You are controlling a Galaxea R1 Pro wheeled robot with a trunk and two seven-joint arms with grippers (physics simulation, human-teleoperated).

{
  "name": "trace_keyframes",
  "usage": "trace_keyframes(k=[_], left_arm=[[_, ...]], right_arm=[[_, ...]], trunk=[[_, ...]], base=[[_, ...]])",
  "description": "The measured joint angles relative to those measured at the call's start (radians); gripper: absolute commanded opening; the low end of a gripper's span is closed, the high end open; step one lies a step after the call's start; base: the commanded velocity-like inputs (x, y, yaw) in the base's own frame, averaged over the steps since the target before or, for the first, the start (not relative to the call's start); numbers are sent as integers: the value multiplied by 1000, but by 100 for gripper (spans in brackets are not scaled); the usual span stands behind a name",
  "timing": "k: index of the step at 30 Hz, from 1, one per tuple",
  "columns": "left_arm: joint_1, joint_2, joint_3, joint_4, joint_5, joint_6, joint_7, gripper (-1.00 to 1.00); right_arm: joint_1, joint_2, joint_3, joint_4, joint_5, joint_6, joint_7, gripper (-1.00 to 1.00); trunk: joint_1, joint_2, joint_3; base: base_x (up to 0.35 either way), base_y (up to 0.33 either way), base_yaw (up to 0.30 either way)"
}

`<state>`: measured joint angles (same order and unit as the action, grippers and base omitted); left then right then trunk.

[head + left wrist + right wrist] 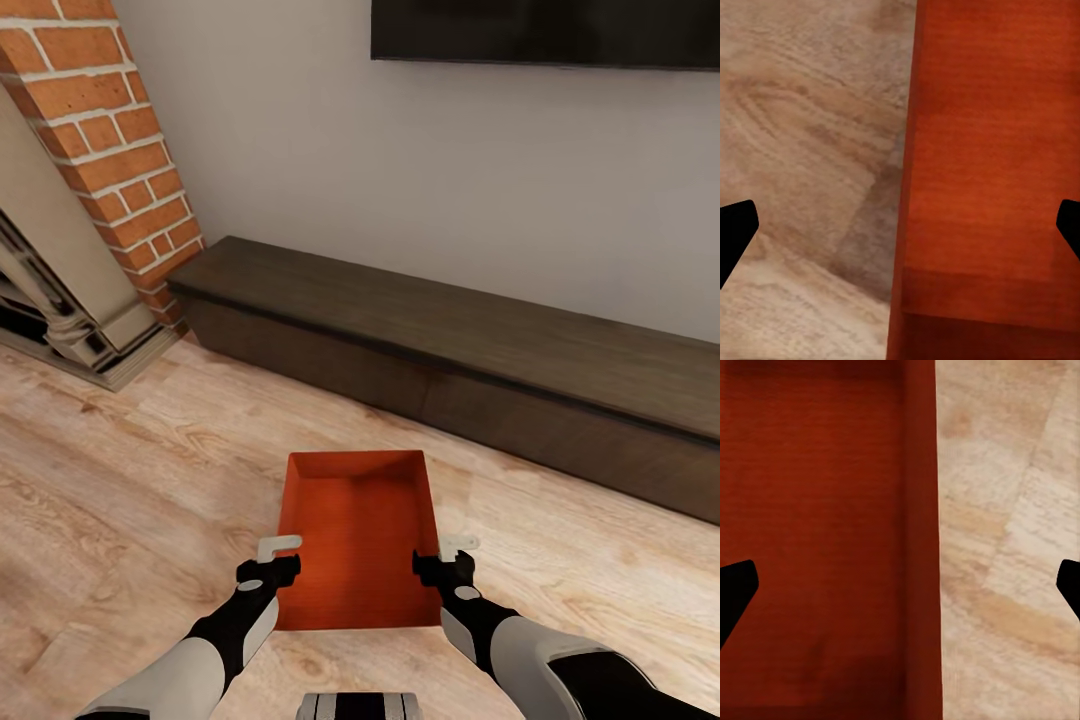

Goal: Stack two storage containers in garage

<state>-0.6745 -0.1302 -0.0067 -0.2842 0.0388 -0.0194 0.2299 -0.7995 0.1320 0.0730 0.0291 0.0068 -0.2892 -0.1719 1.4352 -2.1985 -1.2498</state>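
A red-orange, lidless rectangular storage container (358,540) sits on the light wood-plank floor (120,500) of the living room, each side wall between one gripper's wide-open fingers. The left gripper (270,560) and right gripper (448,560) grasp nothing yet (the pickup step, by my reading); next both must close together. Both forearms reach forward and down.
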Motion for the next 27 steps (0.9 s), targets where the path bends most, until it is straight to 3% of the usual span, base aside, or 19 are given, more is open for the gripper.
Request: trace_keyframes(k=[18,27], left_arm=[[0,2,0,-5,0,-1,0,100],[0,2,1,-7,1,-3,0,100]], right_arm=[[0,0,0,0,0,0,0,100],[0,0,0,0,0,0,0,100]], trunk=[[69,-126,-56],[69,-126,-56]], base=[[0,0,0],[0,0,0]])
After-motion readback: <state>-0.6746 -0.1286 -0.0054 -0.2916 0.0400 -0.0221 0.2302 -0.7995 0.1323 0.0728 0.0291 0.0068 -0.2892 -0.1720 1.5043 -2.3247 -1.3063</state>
